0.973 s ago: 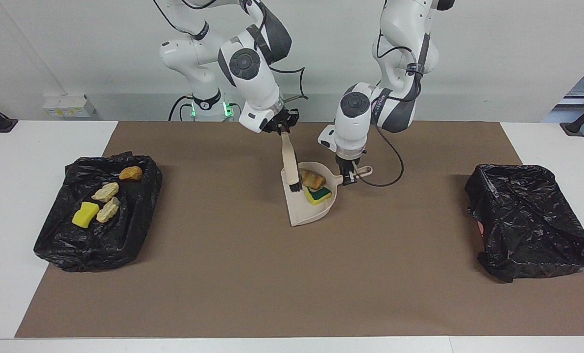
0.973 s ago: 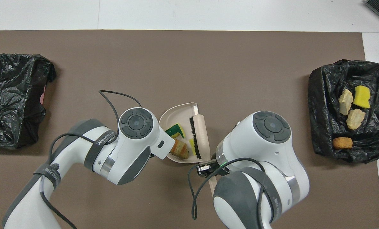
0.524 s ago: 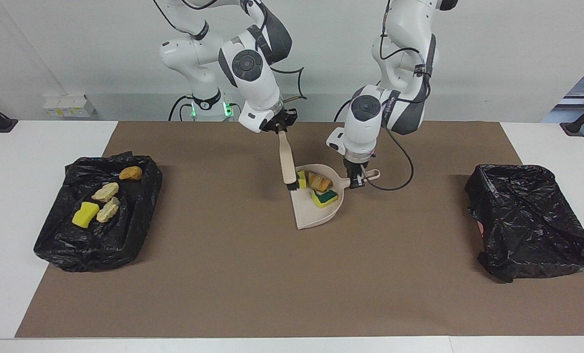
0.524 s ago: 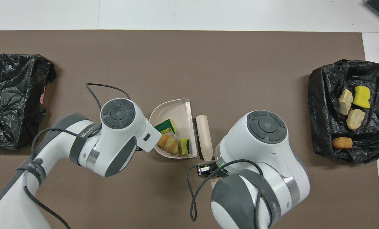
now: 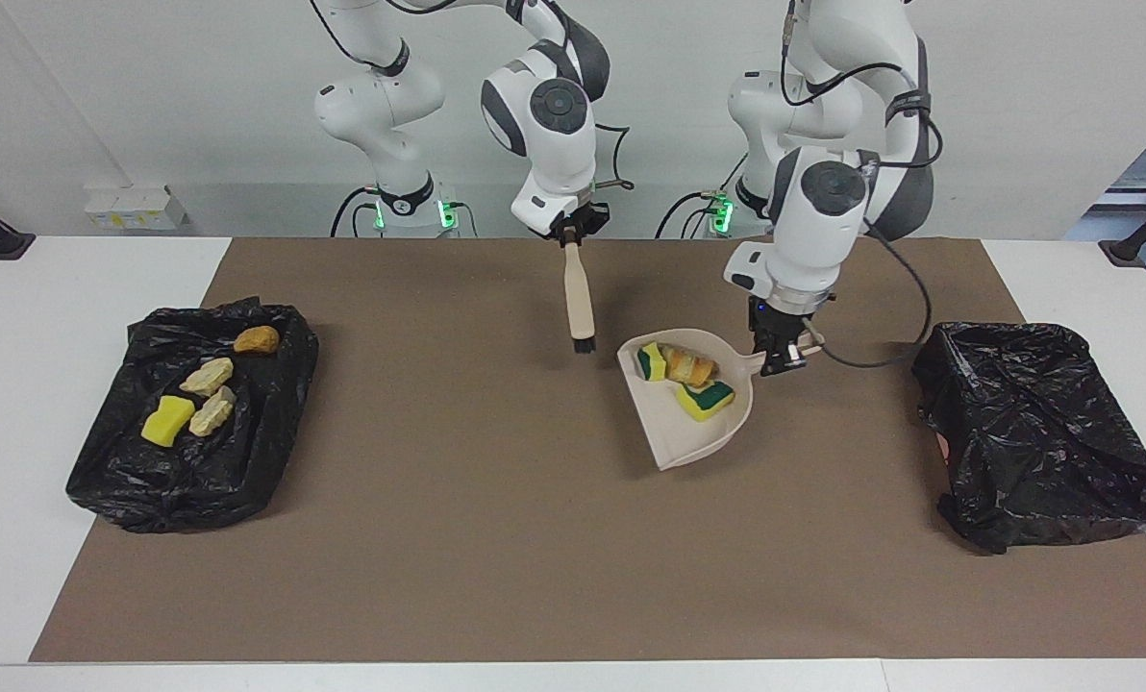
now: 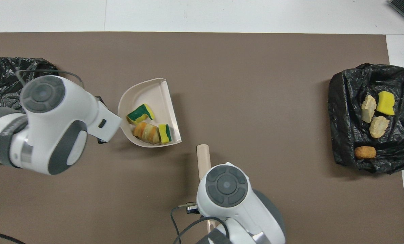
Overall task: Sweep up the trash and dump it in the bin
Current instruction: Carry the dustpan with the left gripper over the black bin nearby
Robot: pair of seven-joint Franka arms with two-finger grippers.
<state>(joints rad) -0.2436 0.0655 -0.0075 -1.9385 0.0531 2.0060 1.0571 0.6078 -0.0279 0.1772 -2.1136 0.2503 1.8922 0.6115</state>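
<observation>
Three scraps [image 5: 686,377]: riding in dustpan [image 5: 698,437]
Left tool [image 5: 780,360]: clamped on dustpan handle; keep level toward bin [image 5: 1039,432]
Right tool [image 5: 573,231]: gripping brush [image 5: 578,298]

- The dustpan [image 5: 693,423] sits mid-worktop, toward the left arm's end, with three trash scraps [image 5: 686,365] in it.
- The brush [image 5: 579,298] hangs beside it, apparently clear of the mat [image 5: 496,538].
- One bag-lined bin [image 5: 188,423] at the right arm's end holds four scraps [image 5: 203,389].
- Another bin [image 5: 1039,428] lies at the left arm's end.
</observation>
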